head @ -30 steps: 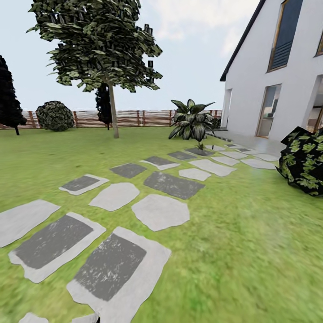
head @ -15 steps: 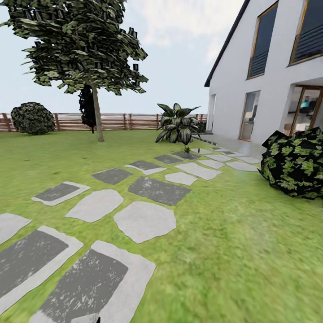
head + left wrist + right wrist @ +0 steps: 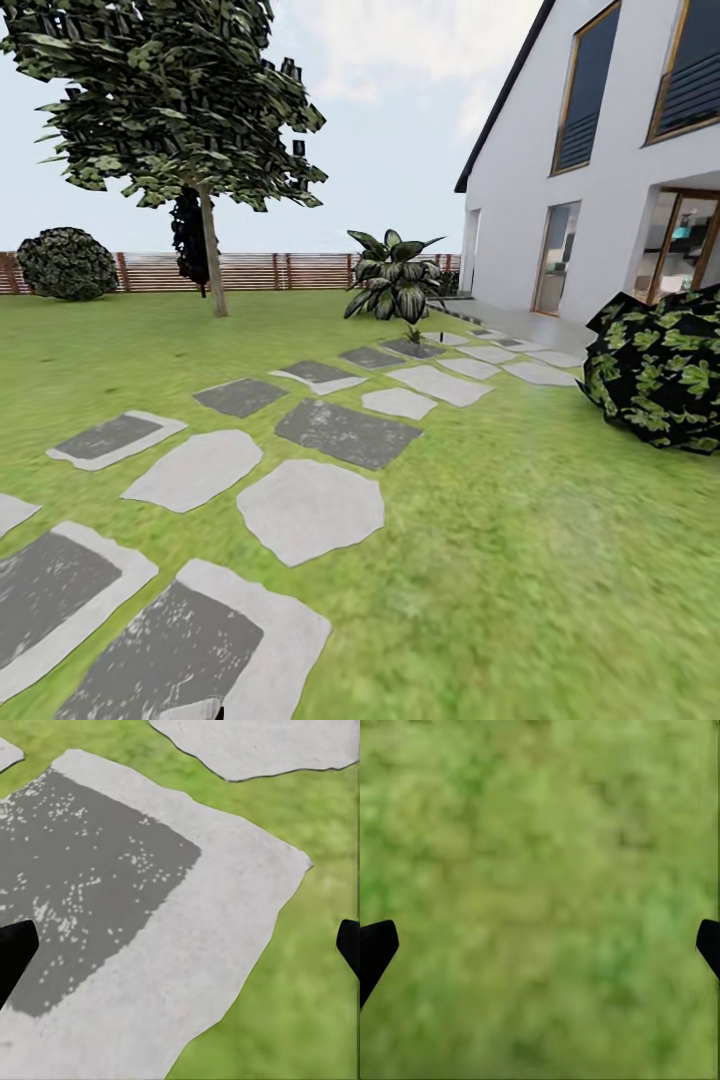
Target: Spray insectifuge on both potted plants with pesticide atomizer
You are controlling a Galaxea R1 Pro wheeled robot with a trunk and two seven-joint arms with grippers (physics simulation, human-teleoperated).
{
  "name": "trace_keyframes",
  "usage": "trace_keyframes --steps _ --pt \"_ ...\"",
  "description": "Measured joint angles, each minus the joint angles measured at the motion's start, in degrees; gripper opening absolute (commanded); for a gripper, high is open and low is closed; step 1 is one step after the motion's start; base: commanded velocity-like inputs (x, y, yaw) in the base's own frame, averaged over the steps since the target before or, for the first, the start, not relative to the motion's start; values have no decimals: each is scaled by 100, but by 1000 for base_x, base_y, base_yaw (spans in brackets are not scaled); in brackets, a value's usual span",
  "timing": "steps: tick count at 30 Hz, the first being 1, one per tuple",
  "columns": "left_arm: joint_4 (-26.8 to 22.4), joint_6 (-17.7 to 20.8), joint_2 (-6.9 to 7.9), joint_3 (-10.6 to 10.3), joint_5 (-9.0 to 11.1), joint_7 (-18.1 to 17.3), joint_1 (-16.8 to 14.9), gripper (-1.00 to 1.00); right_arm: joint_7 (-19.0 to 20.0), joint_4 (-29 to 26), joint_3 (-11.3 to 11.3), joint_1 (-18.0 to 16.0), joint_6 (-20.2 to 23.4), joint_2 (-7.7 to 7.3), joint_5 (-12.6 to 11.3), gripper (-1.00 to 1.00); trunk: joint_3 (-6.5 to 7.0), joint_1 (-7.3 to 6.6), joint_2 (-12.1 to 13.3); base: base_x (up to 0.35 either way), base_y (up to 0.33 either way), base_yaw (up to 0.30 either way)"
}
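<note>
A home garden before me, green lawn [image 3: 520,560] crossed by grey stone slabs [image 3: 310,508], brown slatted fence [image 3: 270,271] at the back, leafy tree [image 3: 170,100], dark bushes [image 3: 660,370], white house [image 3: 610,150] with tall windows.

One leafy tree [image 3: 175,100] stands on the lawn [image 3: 520,560], with one dark narrow tree [image 3: 188,240] just behind its trunk. Two rounded bushes: one dark bush [image 3: 67,263] by the fence [image 3: 270,271], one green-blotched bush [image 3: 660,365] near the house [image 3: 600,180]. One broad-leaved striped plant [image 3: 393,275] rises at the far end of the path, and one small plant [image 3: 412,334] sits just in front of it; too small to tell more. About sixteen stone slabs [image 3: 310,508] make up the path, some pale, some with dark centres; the farthest ones blur together. One white house, one slatted wooden fence. Each wrist view shows two black fingertips [image 3: 13,952] [image 3: 373,949], four in all.
</note>
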Motion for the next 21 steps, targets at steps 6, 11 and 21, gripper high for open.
trace_keyframes --steps 6,11,21 --pt "-5 0 0 0 0 0 0 100 10 -2 10 0 0 7 5 100 0 0 0 305 -130 0" --pt "-3 0 0 0 0 0 0 100 11 -2 7 0 0 0 1 100 0 0 0 307 -129 0" --pt "1 0 0 0 3 0 0 100 1 5 5 0 0 0 0 100 0 0 0 323 -106 0"
